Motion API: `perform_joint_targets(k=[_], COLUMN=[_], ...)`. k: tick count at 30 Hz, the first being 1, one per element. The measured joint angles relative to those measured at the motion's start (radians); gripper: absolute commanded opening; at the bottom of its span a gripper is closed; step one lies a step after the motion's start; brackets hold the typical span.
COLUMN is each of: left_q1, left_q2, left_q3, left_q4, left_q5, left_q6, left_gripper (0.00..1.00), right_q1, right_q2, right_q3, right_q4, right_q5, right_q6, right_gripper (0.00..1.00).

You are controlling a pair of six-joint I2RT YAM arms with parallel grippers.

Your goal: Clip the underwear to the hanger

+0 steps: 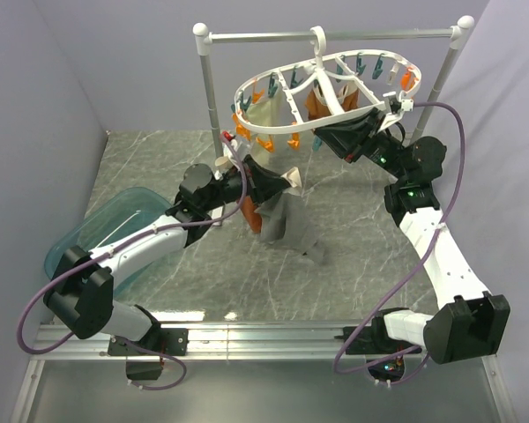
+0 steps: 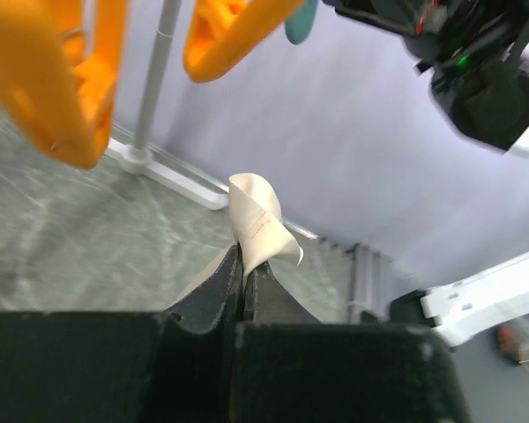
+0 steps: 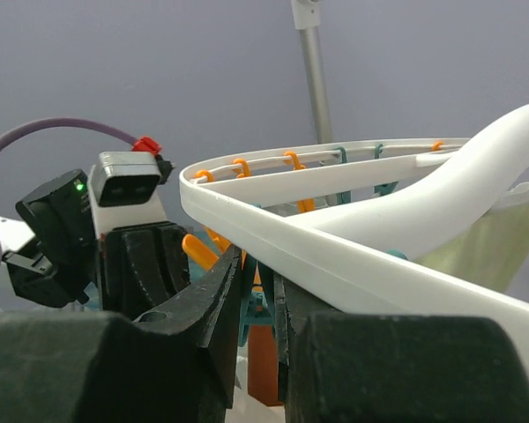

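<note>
The white oval hanger (image 1: 335, 88) hangs by its hook from the rail, with orange and teal pegs under its ring. My left gripper (image 1: 280, 181) is shut on a cream corner of the underwear (image 1: 291, 220), whose grey part hangs above the table. In the left wrist view the cream corner (image 2: 260, 220) sticks up between the shut jaws of my left gripper (image 2: 244, 264), just under orange pegs (image 2: 62, 88). My right gripper (image 1: 322, 134) is at the ring's near edge. In the right wrist view my right gripper (image 3: 257, 264) is shut on a teal peg (image 3: 263, 300) under the hanger ring (image 3: 335, 256).
A silver rail stand (image 1: 335, 37) with white knobs carries the hanger. A cream garment (image 1: 269, 110) and a rust-orange garment (image 1: 316, 104) hang from pegs. Another rust-orange cloth (image 1: 249, 211) shows below the left gripper. A teal bin (image 1: 123, 220) sits at the left.
</note>
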Motion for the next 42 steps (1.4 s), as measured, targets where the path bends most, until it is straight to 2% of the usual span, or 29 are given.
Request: perform_joint_targets(k=[8,17,30,42], left_q1=[0.007,0.02,0.028,0.028], left_q2=[0.0,0.025,0.084,0.102], left_q3=[0.009,0.071,0.122,0.172], left_q4=[0.021,0.042,0.035,0.0], left_q5=[-0.023,-0.07,-0.129,-0.159], left_q6=[-0.271,-0.488,-0.67,-0.795], left_gripper=[0.0,0.0,0.0,0.0], right_q1=[-0.003,-0.005,-0.005,-0.004], right_q2=[0.005,0.023,0.053,0.086], right_q3=[-0.021,-0.048,-0.083,-0.116], right_q4=[0.068,0.153,0.281,0.4], right_q5=[-0.009,-0.008,0.01,0.043], right_q6=[0.08,0.159,0.31,0.362], right_gripper=[0.0,0.0,0.0,0.0])
